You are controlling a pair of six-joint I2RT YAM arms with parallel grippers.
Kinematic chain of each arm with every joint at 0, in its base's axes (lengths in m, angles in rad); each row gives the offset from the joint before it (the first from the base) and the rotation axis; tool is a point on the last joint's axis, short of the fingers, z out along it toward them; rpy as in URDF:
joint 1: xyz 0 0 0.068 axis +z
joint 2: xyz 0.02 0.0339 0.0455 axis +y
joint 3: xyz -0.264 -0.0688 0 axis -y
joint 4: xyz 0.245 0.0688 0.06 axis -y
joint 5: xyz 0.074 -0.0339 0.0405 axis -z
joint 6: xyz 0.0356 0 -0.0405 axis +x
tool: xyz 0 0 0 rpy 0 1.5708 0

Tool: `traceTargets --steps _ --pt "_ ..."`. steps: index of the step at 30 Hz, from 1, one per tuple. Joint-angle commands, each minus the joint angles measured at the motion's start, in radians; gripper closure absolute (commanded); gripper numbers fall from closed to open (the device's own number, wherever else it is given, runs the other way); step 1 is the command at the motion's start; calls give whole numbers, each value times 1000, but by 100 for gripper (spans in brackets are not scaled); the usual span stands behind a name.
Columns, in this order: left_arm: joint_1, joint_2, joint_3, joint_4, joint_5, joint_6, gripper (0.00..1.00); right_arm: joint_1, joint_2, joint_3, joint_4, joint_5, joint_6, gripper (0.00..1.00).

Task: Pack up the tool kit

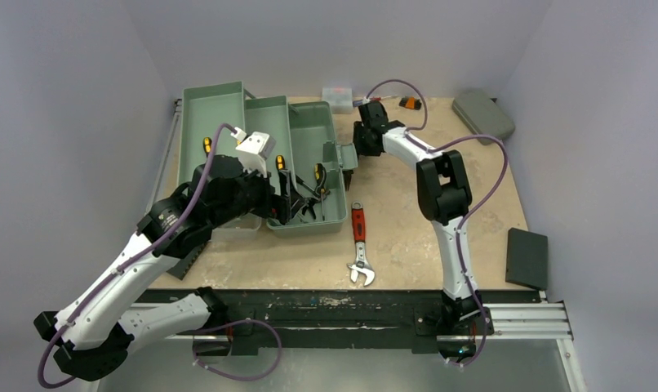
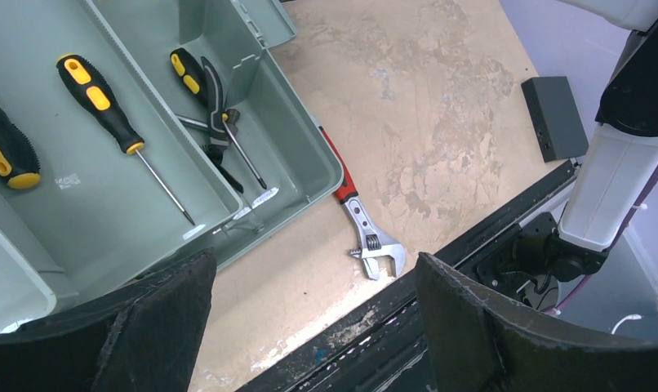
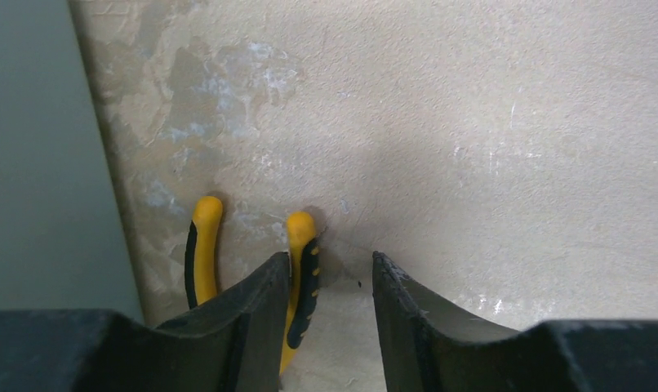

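Roughly mid-task, by my read. Toolbox [image 1: 309, 135] sits open with its trays folded out, directly under the left gripper [image 2: 313, 260] and just left of the right gripper [image 3: 330, 257]; its grey-green wall fills the left edge of the right wrist view. Already inside, below and ahead of the left gripper: a long yellow-black screwdriver [image 2: 105, 102] in the shallow tray, a fat black-and-yellow handle [image 2: 7, 151] beside it, and a third driver [image 2: 197, 77] lying across a dark-handled tool in the deep bin. Not yet packed: the red-handled wrench [image 2: 366, 233] on the table just outside the box corner, ahead of the left gripper, and the yellow-handled pliers [image 3: 301, 269] on the table right at the right gripper's tips. Box isn't closed or latched either. Left gripper: jaws spread wide, nothing between them, touching nothing, hovering over the box's near edge. Right gripper: jaws at a middling gap, down at the tabletop, straddling one pliers handle. That handle lies against the inner face of one finger [image 3: 252, 327], with clear daylight to the other. The second handle sits outside the jaws, on the box side. Not a closed grip as shown. Likely next: pinch, lift, drop the pliers in the box, then the wrench.
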Motion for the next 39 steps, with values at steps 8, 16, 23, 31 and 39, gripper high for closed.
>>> traceTargets --steps 8,16,23,31,39 --pt "0 -7 21 36 27 0 12 -2 -9 -44 -207 325 -49 77" --pt "0 -7 15 40 42 -7 12 -77 -190 -251 -92 280 0 100" --pt "0 4 13 37 47 -6 12 -86 -460 -450 56 168 33 100" --pt "1 -4 8 44 47 -8 12 -86 -719 -631 133 130 73 100" --pt "1 -36 -7 33 29 -5 12 -67 -871 -683 142 102 76 100"
